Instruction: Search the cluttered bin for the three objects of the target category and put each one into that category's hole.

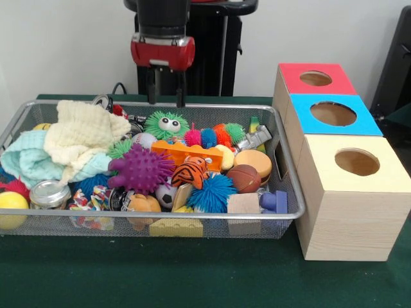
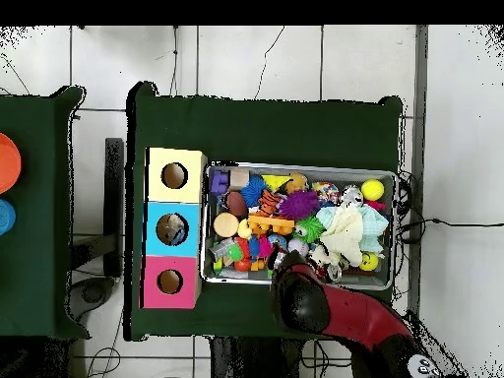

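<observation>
The silver wire-mesh bin (image 1: 192,217) sits on the green table, packed with toys. My gripper (image 1: 166,96) hangs open and empty just above the bin's far rim, over a green fuzzy ball with eyes (image 1: 166,124). In the pile lie a purple spiky ball (image 1: 140,170), an orange brick (image 1: 189,154), a tiger-striped ball (image 1: 191,172), a blue spiky ball (image 1: 212,191) and a brown basketball (image 1: 244,178). To the right stand three boxes with round holes: red top (image 1: 314,78), blue top (image 1: 334,114), cream top (image 1: 356,162). In the overhead view the arm (image 2: 335,310) covers the bin's rim (image 2: 295,165) on the robot's side.
A cream cloth (image 1: 80,131) and a mint cloth (image 1: 26,160) cover the bin's left part. A yellow ball (image 1: 11,205), a jar lid (image 1: 48,192), a burger toy (image 1: 253,160) and a blue block (image 1: 276,202) lie along the edges. The boxes touch the bin's right side.
</observation>
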`<state>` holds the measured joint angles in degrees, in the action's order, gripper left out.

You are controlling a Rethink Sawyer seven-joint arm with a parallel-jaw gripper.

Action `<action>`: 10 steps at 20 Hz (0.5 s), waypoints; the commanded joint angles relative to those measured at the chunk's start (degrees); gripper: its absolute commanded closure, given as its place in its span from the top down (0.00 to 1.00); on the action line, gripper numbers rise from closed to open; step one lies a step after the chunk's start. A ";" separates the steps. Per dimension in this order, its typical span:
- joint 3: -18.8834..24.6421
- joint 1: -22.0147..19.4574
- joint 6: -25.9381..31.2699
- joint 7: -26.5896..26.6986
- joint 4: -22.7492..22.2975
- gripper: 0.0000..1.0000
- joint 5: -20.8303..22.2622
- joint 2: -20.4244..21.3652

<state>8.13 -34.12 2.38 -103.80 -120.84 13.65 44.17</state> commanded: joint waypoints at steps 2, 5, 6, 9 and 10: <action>1.13 -2.70 -6.84 -12.13 -2.51 1.00 -1.09 -11.24; 1.56 -3.22 -9.08 -11.60 -1.47 1.00 -0.72 -13.98; 1.37 -3.30 -9.69 -11.07 -0.57 1.00 -0.43 -15.30; 2.13 -4.87 -12.71 -10.34 1.54 1.00 0.95 -20.30; 2.36 -5.09 -13.86 -10.65 1.82 1.00 1.08 -21.65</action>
<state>8.15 -37.13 -4.04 -104.26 -122.54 13.61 32.55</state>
